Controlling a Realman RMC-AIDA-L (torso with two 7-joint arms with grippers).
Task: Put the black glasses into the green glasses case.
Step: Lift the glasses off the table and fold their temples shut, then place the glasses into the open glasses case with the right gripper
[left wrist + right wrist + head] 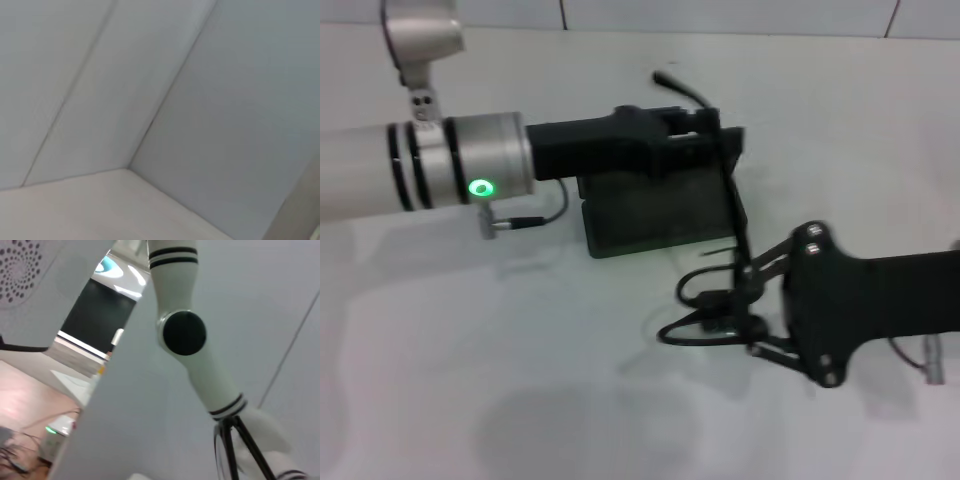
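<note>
The green glasses case (pixel 655 215) lies on the white table at the middle, seen as a dark rectangle. My left gripper (pixel 725 140) reaches in from the left and lies across the case's far edge. My right gripper (pixel 738 312) comes in from the right and is shut on the black glasses (pixel 695 305), holding them just in front of the case. One long temple arm (pixel 725 180) sticks up and back, crossing over the left gripper. Thin black bars (pixel 239 442) in the right wrist view look like the glasses' temples.
The white table (pixel 520 400) runs to a tiled wall at the back. A small cable and plug (pixel 515 224) hang under the left wrist. The left wrist view shows only the wall and a table corner (pixel 125 172). The right wrist view shows the left arm (pixel 185 335).
</note>
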